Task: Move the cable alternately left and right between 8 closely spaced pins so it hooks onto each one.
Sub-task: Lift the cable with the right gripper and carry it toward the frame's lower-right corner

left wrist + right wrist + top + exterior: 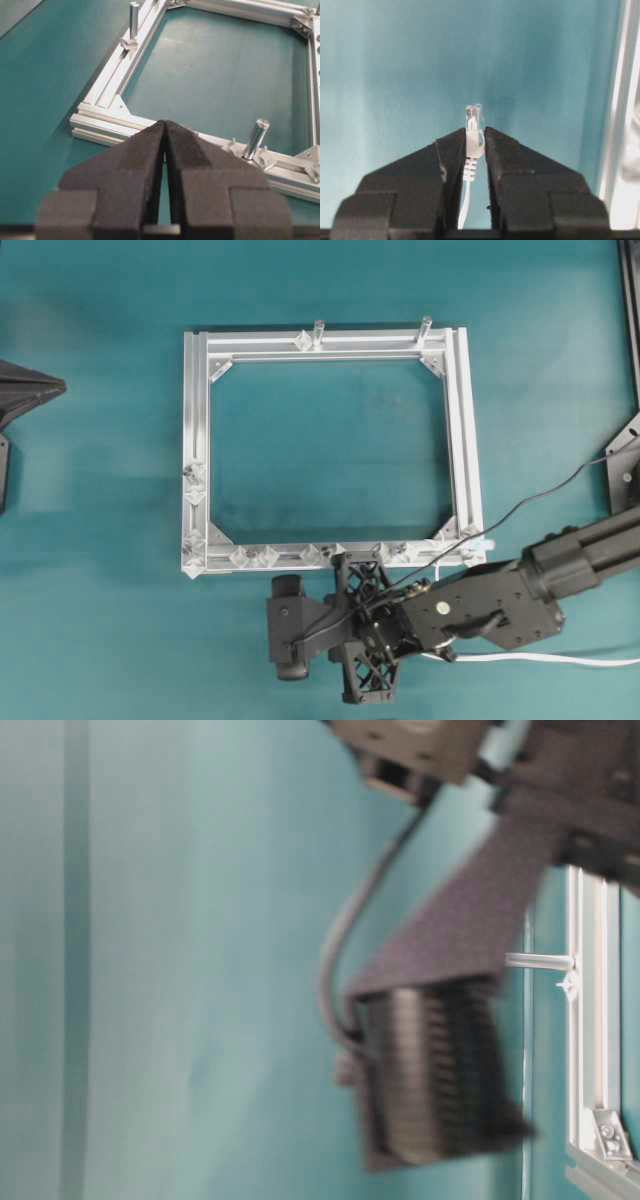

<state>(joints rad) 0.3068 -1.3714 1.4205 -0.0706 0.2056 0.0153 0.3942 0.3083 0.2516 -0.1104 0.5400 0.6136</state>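
Teal table surface [100,490] bore one square aluminium frame [196,440]. Two cylindrical metal posts [319,332] stood on far rail. Diamond-shaped silvery pins [255,557] lined near rail, count unclear. Right gripper [475,137] pinched thin white cable [471,150] just below clear plug, beside near rail. Left gripper [164,125] pressed together, empty.

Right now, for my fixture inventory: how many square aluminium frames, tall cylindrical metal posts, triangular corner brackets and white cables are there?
square aluminium frame: 1
tall cylindrical metal posts: at least 3
triangular metal corner brackets: 4
thin white cable with a clear plug: 1
Total: at least 9
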